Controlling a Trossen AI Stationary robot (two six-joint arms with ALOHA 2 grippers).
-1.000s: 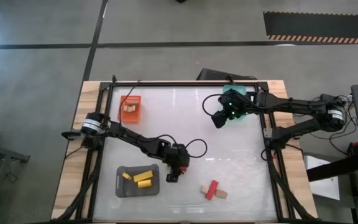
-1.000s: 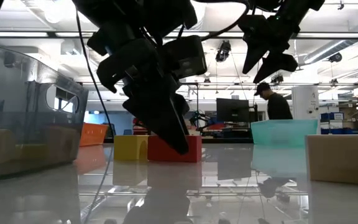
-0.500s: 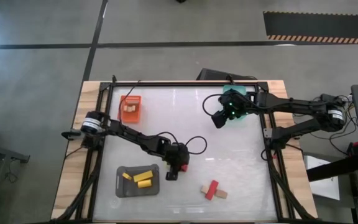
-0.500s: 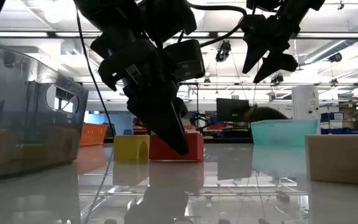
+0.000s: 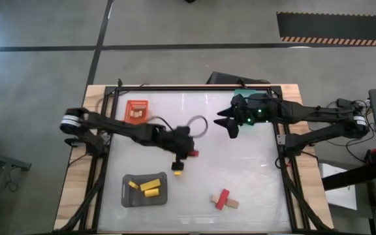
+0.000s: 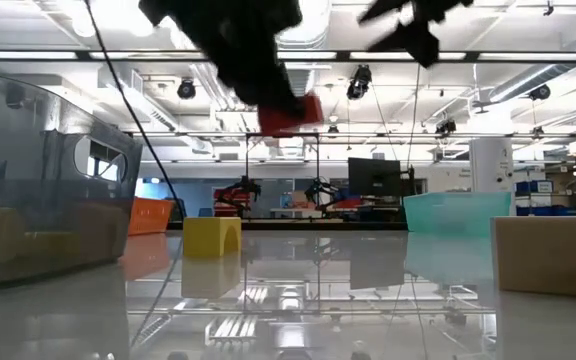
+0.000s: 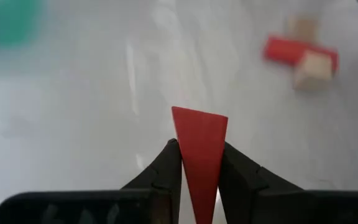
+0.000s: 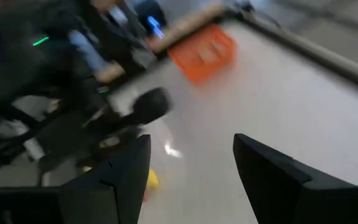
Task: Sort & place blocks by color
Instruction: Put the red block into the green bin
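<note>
My left gripper (image 5: 188,150) is shut on a red block (image 7: 199,149) and holds it high above the table's middle; the block also shows in the low view (image 6: 290,112). A yellow block (image 5: 178,172) lies flat on the table just near-side of it. A red block crossed with a tan block (image 5: 224,199) lies near the front edge. The grey tray (image 5: 144,189) holds yellow blocks, and the orange tray (image 5: 136,111) holds tan ones. My right gripper (image 5: 227,124) is open and empty, in the air beside the teal tray (image 5: 261,96). My left gripper pinches the red block's two opposite side faces (image 7: 188,177) between its two fingers (image 7: 166,171). The block sticks out forward past the fingertips. It is lifted clear of the table.
In the low view the tan block (image 6: 543,255) stands close at the right, and the grey tray's wall (image 6: 38,190) at the left. The black frame rail (image 5: 194,87) runs around the white table top. Open room lies between the yellow block and the teal tray.
My left gripper has risen from the table with the red block and gone toward the far edge. The red block is lifted clear; the yellow block beside it has stayed on the table. My right gripper has gone up and turned.
</note>
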